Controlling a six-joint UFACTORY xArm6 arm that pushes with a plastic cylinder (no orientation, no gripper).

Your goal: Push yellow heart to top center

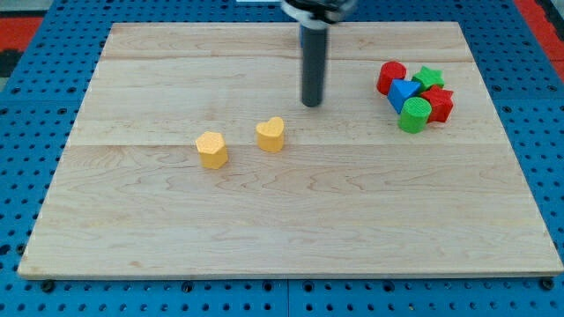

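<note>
Camera view shows our wooden bench (291, 229) lying on a blue perforated base (18, 132). Our dark rod comes down from the view's top, and my tip (312, 104) rests on the boards a little above the middle of the bench. We carry no hand on this arm, only the rod, so there is nothing to open or close.

The yellow heart (271, 135) sits below my tip and to the view's left of it, near but clearly apart, with bare wood between them. Further to the view's left, and slightly lower, stands a yellow hexagonal block (211, 149), just beside the heart yet not touching it.

On the view's right, near the upper edge of the bench, we see a tight cluster. A red block (391, 77) is at its left, a green star (429, 77) at its top right, a blue triangular block (404, 91) in the middle, a second red block (440, 104) at its right, and a green cylinder (413, 114) at the bottom. They appear pressed together, and the whole cluster lies well apart from my tip.
</note>
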